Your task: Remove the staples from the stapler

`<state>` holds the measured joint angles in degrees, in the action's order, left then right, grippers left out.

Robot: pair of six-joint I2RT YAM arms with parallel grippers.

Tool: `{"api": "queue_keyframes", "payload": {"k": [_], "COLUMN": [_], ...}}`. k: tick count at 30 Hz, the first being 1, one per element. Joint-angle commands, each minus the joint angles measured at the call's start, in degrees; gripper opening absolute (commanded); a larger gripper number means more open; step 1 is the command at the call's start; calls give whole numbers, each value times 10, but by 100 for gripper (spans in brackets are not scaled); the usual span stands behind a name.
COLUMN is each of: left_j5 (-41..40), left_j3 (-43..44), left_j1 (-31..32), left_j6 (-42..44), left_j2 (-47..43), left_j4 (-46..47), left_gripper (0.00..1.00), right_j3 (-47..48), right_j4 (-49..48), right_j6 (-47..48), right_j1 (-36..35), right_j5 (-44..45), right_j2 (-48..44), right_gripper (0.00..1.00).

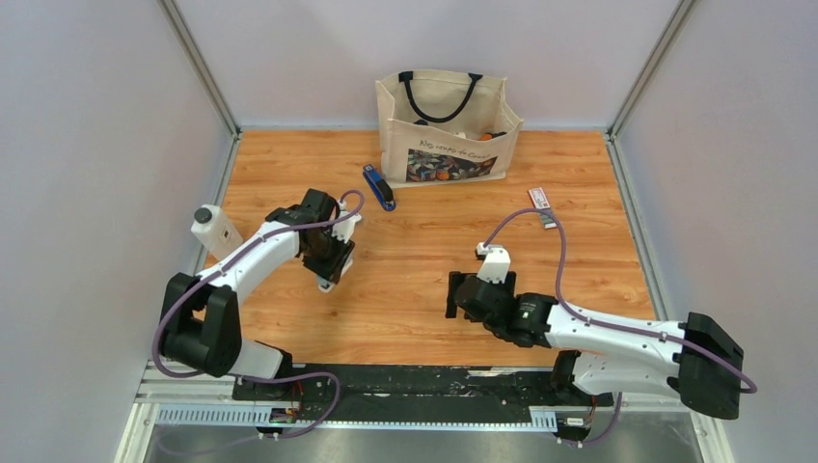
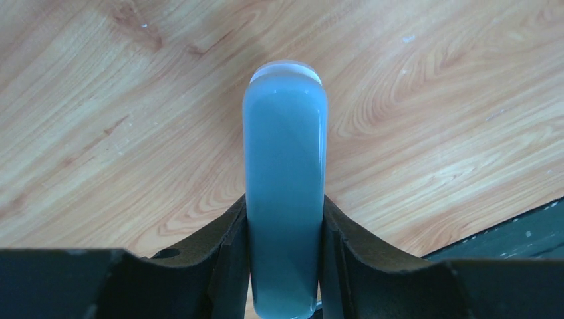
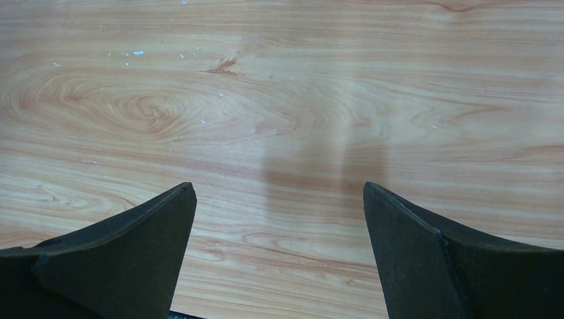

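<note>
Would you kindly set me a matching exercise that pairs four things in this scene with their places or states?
Things:
1. dark-blue thing
2. left tool
3. right tool
4. bag

Places or states:
A. open above the table
B. standing at the far edge
C. lying beside the bag's near left corner
D. shut on the light-blue stapler

Pairs: 1-C; 2-D; 3-A; 4-B

Stapler (image 1: 379, 186) details too small (top cam).
</note>
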<state>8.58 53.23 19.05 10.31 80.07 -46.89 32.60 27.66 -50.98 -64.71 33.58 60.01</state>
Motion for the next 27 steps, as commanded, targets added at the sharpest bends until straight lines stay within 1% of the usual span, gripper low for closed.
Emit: {"api": "queue_keyframes", "payload": {"k": [1, 2, 4, 6, 9, 11, 13, 16, 18, 21, 25, 27], "left_j5": [13, 12, 18, 17, 6, 13, 24, 39, 70, 125, 180, 185], "left_j3": [25, 24, 16, 12, 4, 18, 34, 50, 72, 98, 145, 165], "left_j1": [4, 4, 4, 4, 4, 4, 4, 1, -11, -55, -162, -209], "left_j6": [-118, -126, -141, -147, -158, -162, -165, -164, -164, -163, -131, -104], "left_j2": [40, 47, 59, 74, 90, 94, 83, 35, 6, -39, -104, -133], "left_j4": [32, 37, 49, 54, 71, 64, 52, 32, 7, -28, -71, -94], "left_gripper": [47, 48, 57, 62, 64, 66, 67, 74, 78, 83, 84, 84], "right_j3": [56, 63, 83, 102, 130, 146, 163, 207, 241, 295, 392, 444], "right_j4": [13, 16, 24, 30, 36, 36, 38, 49, 58, 67, 78, 83], "right_j6": [-22, -21, -20, -19, -18, -18, -16, -11, -7, -3, -25, -17], "right_j1": [-14, -16, -20, -24, -32, -39, -45, -48, -52, -58, -59, -59], "right_j5": [18, 18, 17, 17, 16, 16, 14, 7, 4, -3, -1, -23], "right_j2": [47, 58, 86, 113, 140, 154, 169, 203, 228, 270, 333, 370], "right_gripper": [100, 100, 100, 100, 100, 100, 100, 100, 100, 100, 100, 100]}}
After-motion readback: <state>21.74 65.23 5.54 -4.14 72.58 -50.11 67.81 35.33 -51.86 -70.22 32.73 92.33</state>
